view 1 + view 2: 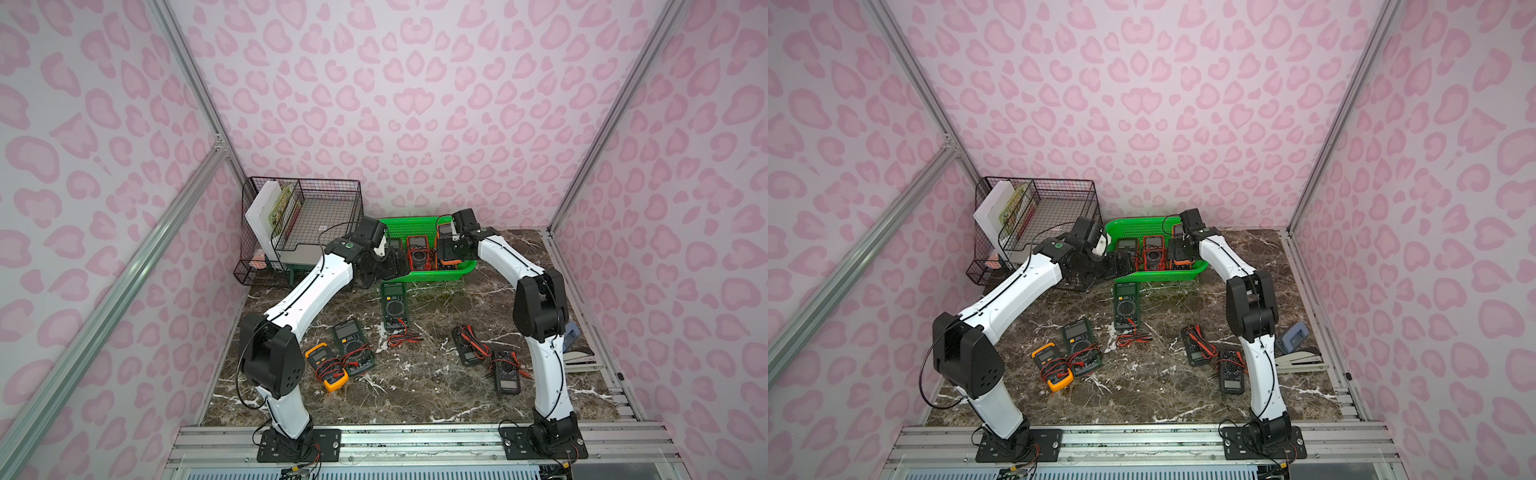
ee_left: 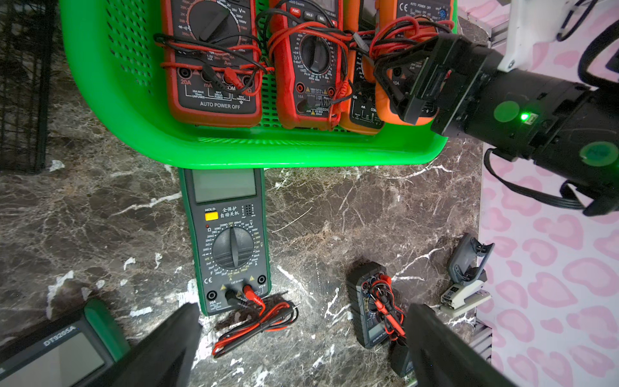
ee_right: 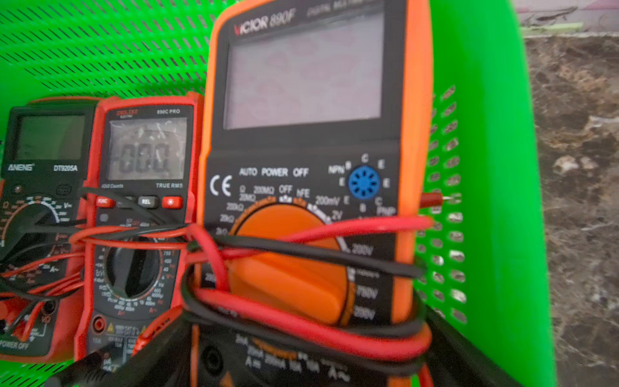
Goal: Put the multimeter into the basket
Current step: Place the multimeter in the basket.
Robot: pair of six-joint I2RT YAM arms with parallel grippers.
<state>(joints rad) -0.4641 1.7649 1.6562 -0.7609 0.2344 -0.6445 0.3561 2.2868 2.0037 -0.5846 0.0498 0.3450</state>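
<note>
The green basket [image 1: 436, 276] [image 1: 1142, 226] [image 2: 268, 154] [image 3: 485, 167] stands at the back of the marble table. In it lie a black-and-red multimeter [image 2: 211, 57], a red one [image 1: 417, 253] [image 2: 308, 60] and, at the right end, an orange multimeter [image 1: 449, 262] [image 2: 415, 13] [image 3: 301, 134] wrapped in its leads. My right gripper [image 1: 446, 258] [image 2: 398, 97] [image 3: 306, 318] reaches into the basket. Its jaws stand open on either side of the orange multimeter's lower end. My left gripper [image 1: 390, 270] [image 2: 303, 308] hangs open and empty by the basket's front left, above a dark green multimeter [image 1: 395, 305] [image 2: 231, 241].
A black wire rack [image 1: 307, 216] stands left of the basket. On the table lie a yellow multimeter [image 1: 326, 368], a green one [image 1: 353, 347] and two dark ones [image 1: 469, 345] [image 1: 505, 372], all with loose leads. A stapler [image 1: 1300, 353] sits at the right edge.
</note>
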